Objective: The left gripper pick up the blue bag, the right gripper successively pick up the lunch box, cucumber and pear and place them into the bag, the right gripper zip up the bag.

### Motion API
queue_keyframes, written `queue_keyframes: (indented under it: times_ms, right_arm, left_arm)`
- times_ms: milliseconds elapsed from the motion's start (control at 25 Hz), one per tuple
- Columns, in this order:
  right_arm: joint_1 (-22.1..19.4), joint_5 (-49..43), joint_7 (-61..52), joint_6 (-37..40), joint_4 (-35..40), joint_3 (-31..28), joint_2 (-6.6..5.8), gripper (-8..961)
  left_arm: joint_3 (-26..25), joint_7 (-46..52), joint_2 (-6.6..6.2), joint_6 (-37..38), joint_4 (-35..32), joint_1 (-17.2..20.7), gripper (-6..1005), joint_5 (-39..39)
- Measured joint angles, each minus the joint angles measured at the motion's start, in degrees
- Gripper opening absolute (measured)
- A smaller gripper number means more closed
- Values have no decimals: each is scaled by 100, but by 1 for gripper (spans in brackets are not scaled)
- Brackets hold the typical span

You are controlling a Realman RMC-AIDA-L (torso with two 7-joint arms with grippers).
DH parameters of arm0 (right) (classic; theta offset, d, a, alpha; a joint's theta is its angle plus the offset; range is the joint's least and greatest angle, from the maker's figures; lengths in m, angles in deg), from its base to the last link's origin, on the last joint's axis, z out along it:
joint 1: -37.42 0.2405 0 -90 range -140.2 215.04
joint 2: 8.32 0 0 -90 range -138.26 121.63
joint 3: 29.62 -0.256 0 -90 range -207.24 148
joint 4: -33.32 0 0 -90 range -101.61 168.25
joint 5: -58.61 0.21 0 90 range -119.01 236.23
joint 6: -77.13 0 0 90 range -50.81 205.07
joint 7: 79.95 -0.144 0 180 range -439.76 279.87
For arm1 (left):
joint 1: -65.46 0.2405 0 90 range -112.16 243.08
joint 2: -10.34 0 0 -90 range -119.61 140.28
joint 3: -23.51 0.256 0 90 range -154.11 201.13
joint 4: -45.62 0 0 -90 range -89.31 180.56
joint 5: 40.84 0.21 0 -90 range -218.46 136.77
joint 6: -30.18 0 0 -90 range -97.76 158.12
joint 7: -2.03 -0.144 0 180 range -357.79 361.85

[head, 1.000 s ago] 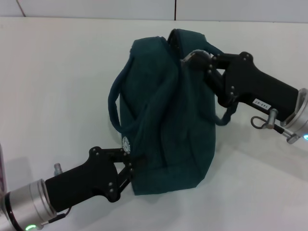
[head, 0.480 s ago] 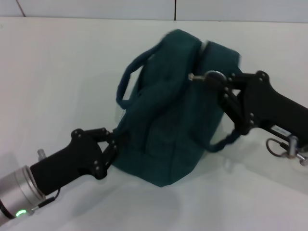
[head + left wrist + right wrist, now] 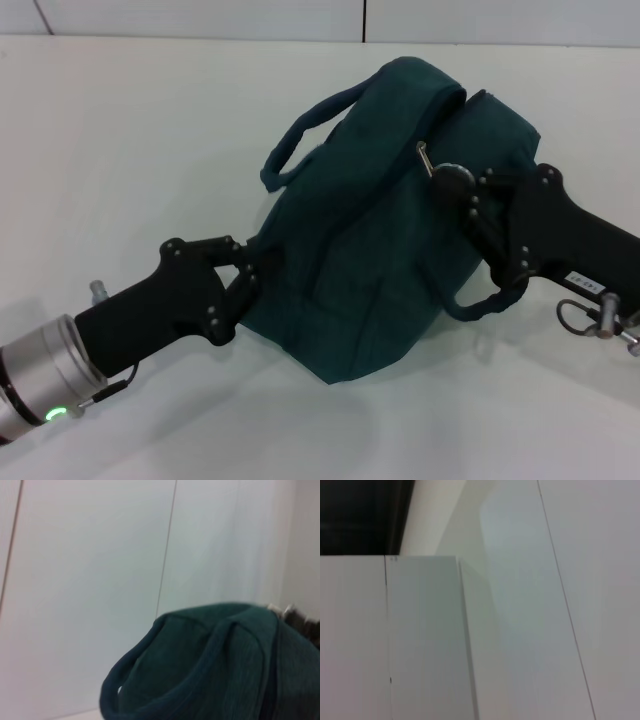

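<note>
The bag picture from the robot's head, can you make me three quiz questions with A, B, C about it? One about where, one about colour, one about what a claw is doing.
1. Which end of the bag does the left gripper touch?
A. the lower left side
B. the far top
C. none

2. What colour is the bag?
A. red
B. dark teal
C. yellow

3. What is the right gripper doing?
A. lying open on the table
B. pinching at the metal zipper pull
C. holding a cup

Answers: 1 A, its fingers meet the bag's lower left side. 2 B, the cloth is blue-green all over. 3 B, its tips sit right at the pull on the bag's top.
</note>
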Motion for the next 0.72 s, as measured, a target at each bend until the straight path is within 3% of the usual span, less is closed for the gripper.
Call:
queue_keyframes:
  times_ms: [160, 400, 600, 720]
  right_arm:
    - [43, -3, 6, -144, -6, 32, 17, 8]
    - [54, -4, 18, -151, -9, 34, 24, 8]
    - [55, -4, 19, -151, -9, 34, 24, 8]
    - [55, -4, 19, -151, -8, 38, 25, 8]
  left_arm:
    - [-3, -12, 3, 198, 38, 34, 116, -216]
    - [-3, -15, 21, 456, 74, 7, 335, -405]
    - [-3, 12, 35, 681, 87, -118, 437, -408]
    - [1, 31, 35, 693, 91, -174, 433, -410]
